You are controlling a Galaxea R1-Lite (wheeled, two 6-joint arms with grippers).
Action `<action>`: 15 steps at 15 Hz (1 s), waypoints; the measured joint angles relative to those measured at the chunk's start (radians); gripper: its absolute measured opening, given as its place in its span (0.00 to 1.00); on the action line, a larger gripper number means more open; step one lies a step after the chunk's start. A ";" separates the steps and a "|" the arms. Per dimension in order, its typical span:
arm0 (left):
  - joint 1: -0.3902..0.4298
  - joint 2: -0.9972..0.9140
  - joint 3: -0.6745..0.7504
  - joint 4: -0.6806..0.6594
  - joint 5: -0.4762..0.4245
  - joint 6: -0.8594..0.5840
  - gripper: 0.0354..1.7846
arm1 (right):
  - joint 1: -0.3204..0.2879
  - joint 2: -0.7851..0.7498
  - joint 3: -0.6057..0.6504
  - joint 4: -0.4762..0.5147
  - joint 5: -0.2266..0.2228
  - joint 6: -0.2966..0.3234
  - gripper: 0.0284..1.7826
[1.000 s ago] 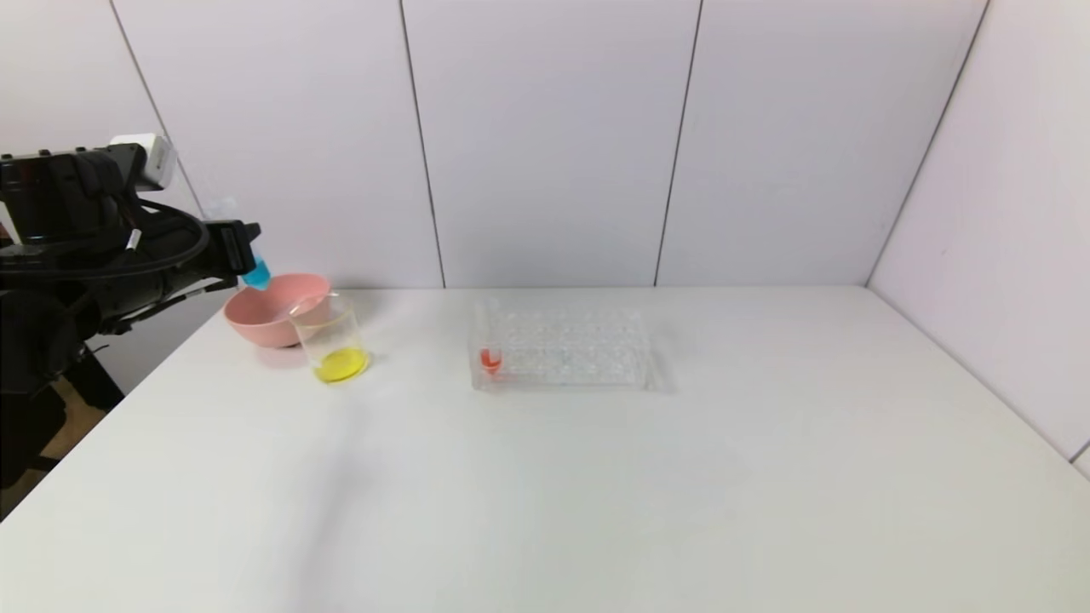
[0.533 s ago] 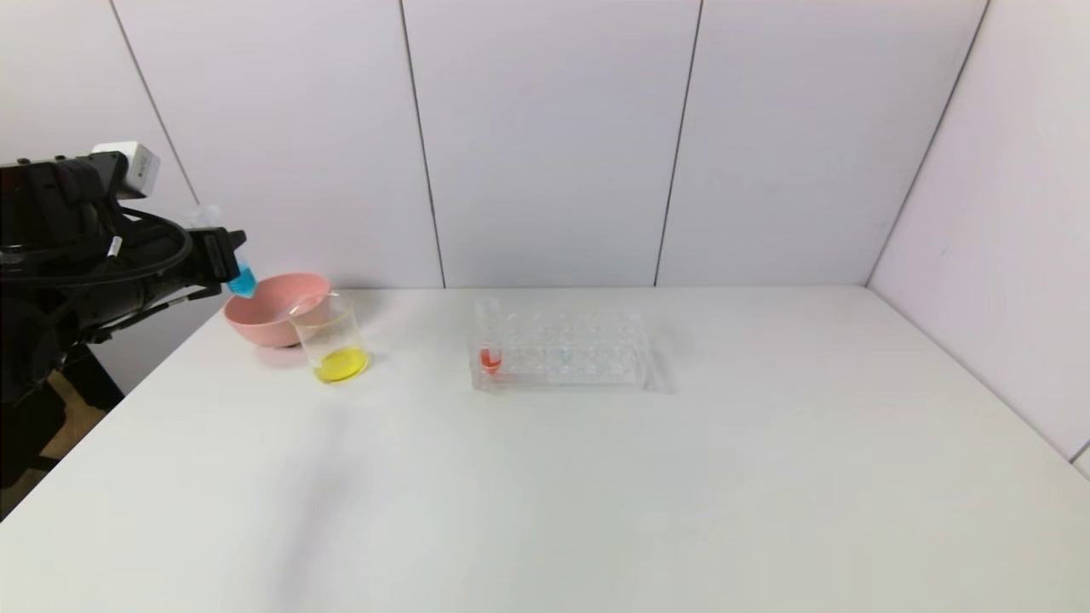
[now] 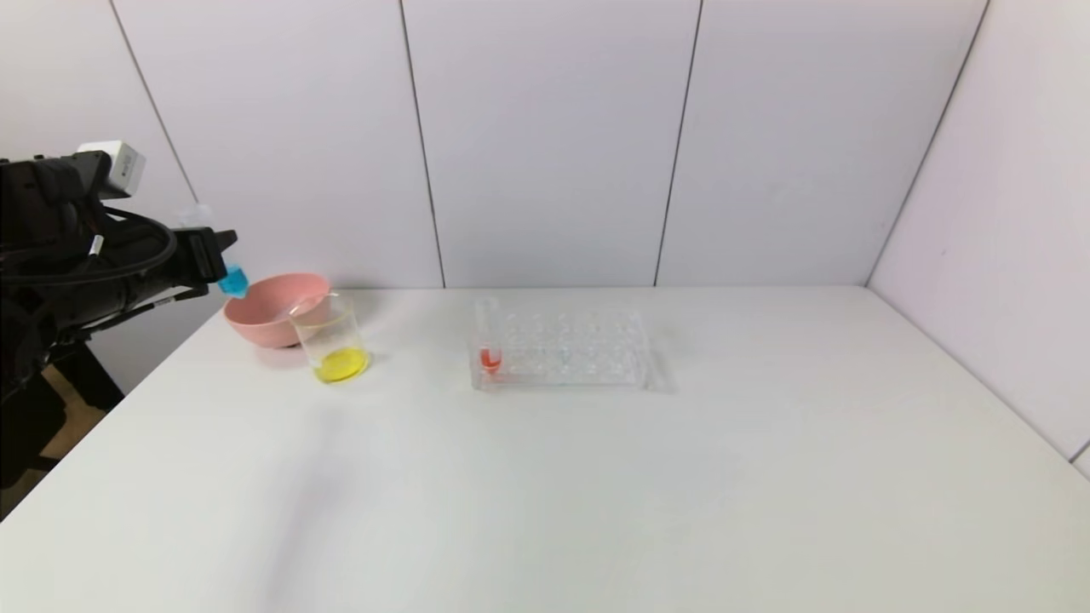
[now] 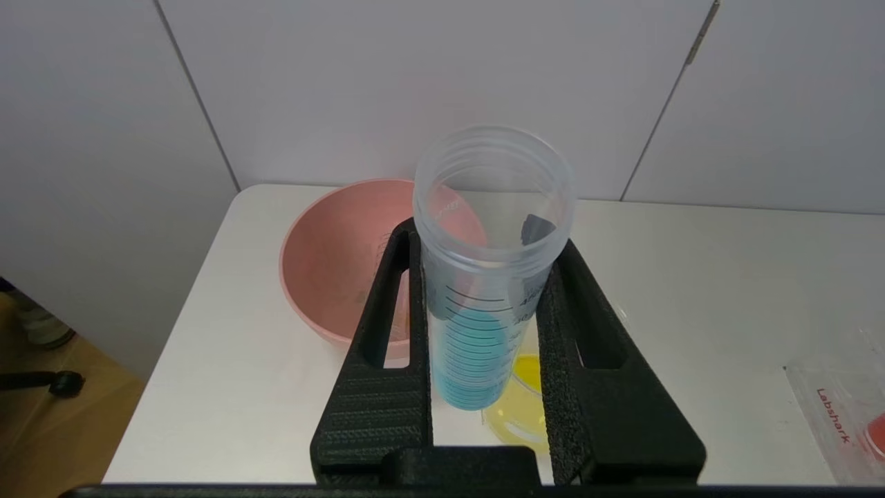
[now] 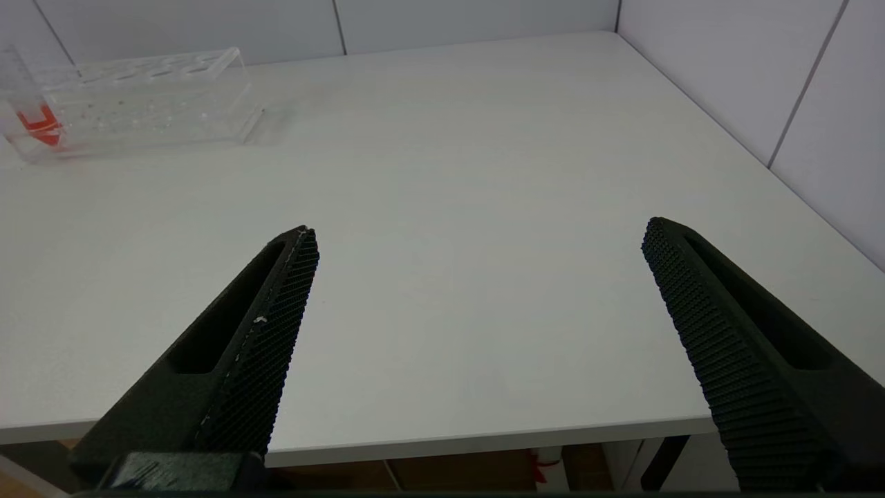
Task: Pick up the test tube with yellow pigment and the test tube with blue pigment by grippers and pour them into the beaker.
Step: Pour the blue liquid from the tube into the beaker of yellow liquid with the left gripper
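1. Nearest the robot, the right gripper hangs over the near edge of the white table with its fingers spread wide and nothing between them; it looks parked.
2. Further in, on the left side, the beaker stands on the table with yellow liquid pooled in its bottom, so the yellow pour appears done. No test tube with yellow pigment is to be seen.
3. Just behind and touching the beaker sits the pink bowl. To the right, well apart, the clear tube rack holds one red-liquid tube in its left end.
4. The left gripper is clamped on the test tube with blue pigment, held aloft at the table's far left edge, beside the bowl's rim and left of the beaker. The tube is roughly upright, mouth up, blue liquid in its lower part.
5. The step in hand seems to be the blue pour. Next the tube must be carried right until its mouth is above the beaker, not the bowl, then tipped slowly so the blue runs in.
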 joint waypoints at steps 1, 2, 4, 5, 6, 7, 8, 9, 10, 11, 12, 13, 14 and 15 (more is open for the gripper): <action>0.003 0.001 -0.007 0.001 -0.010 0.001 0.24 | 0.000 0.000 0.000 0.000 0.000 0.000 0.96; 0.006 0.006 -0.016 0.003 -0.018 0.002 0.24 | 0.000 0.000 0.000 0.000 0.000 0.000 0.96; 0.025 0.019 -0.024 0.009 -0.069 0.005 0.24 | 0.000 0.000 0.000 0.000 0.000 0.000 0.96; 0.042 0.025 -0.029 0.012 -0.106 0.016 0.24 | 0.000 0.000 0.000 0.000 0.000 0.000 0.96; 0.061 0.031 -0.048 0.026 -0.140 0.040 0.24 | 0.000 0.000 0.000 0.000 0.000 0.000 0.96; 0.088 0.038 -0.078 0.054 -0.175 0.081 0.24 | 0.000 0.000 0.000 0.000 0.000 0.000 0.96; 0.119 0.042 -0.107 0.105 -0.223 0.129 0.24 | 0.000 0.000 0.000 0.000 0.000 0.000 0.96; 0.151 0.046 -0.143 0.167 -0.281 0.187 0.24 | 0.000 0.000 0.000 0.000 0.000 0.000 0.96; 0.179 0.053 -0.179 0.220 -0.330 0.243 0.24 | 0.000 0.000 0.000 0.000 0.000 0.000 0.96; 0.205 0.063 -0.218 0.267 -0.368 0.299 0.24 | 0.000 0.000 0.000 0.000 0.000 0.000 0.96; 0.227 0.075 -0.253 0.310 -0.402 0.360 0.24 | 0.000 0.000 0.000 0.000 0.000 0.000 0.96; 0.240 0.086 -0.273 0.333 -0.424 0.398 0.24 | 0.000 0.000 0.000 0.000 0.000 0.000 0.96; 0.248 0.101 -0.301 0.345 -0.449 0.432 0.24 | 0.000 0.000 0.000 0.000 0.000 0.000 0.96; 0.251 0.121 -0.335 0.362 -0.481 0.477 0.24 | 0.000 0.000 0.000 0.000 0.000 0.000 0.96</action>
